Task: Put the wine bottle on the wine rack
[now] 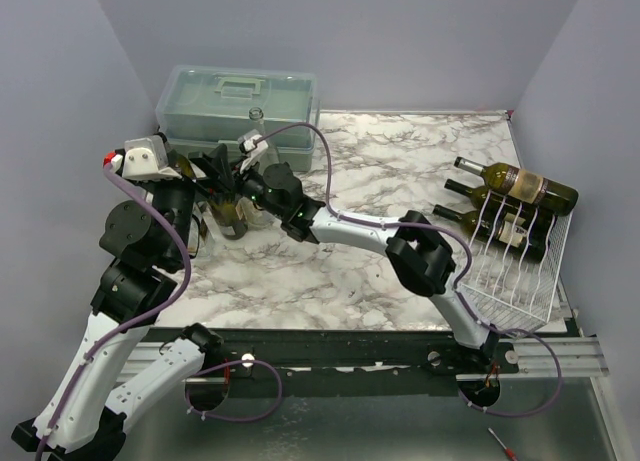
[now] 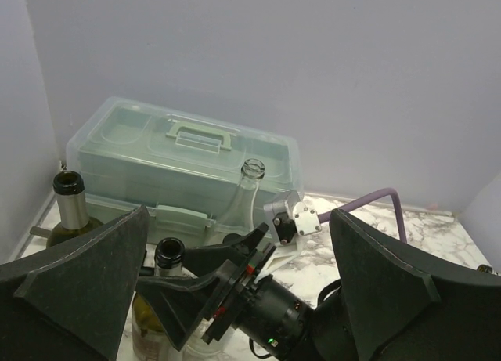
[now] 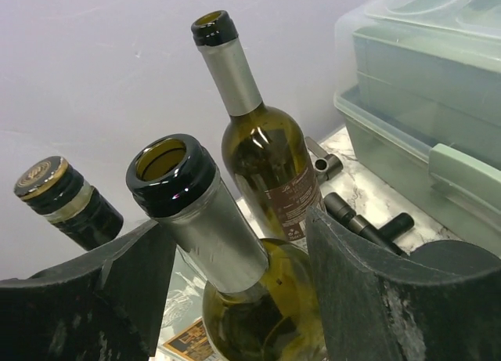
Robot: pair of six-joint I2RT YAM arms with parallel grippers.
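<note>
A green wine bottle [image 3: 211,228] with a silver foil neck and open mouth stands upright at the table's left, also seen in the top view [image 1: 232,216]. My right gripper [image 3: 239,236] is open with one finger on each side of the bottle's neck and shoulder, a gap showing on both sides. It reaches across from the right [image 1: 225,173]. My left gripper [image 2: 239,240] is wide open and empty, just left of it [image 1: 180,166]. The white wire wine rack [image 1: 520,276] stands at the far right and holds three dark bottles [image 1: 520,184].
A translucent grey-green toolbox [image 1: 235,101] sits at the back left. A clear glass bottle [image 2: 246,193] stands before it. Two more upright bottles stand beside the gripped-around one: a green one [image 3: 266,165] and a black-capped one [image 3: 66,200]. Walls close the left and back.
</note>
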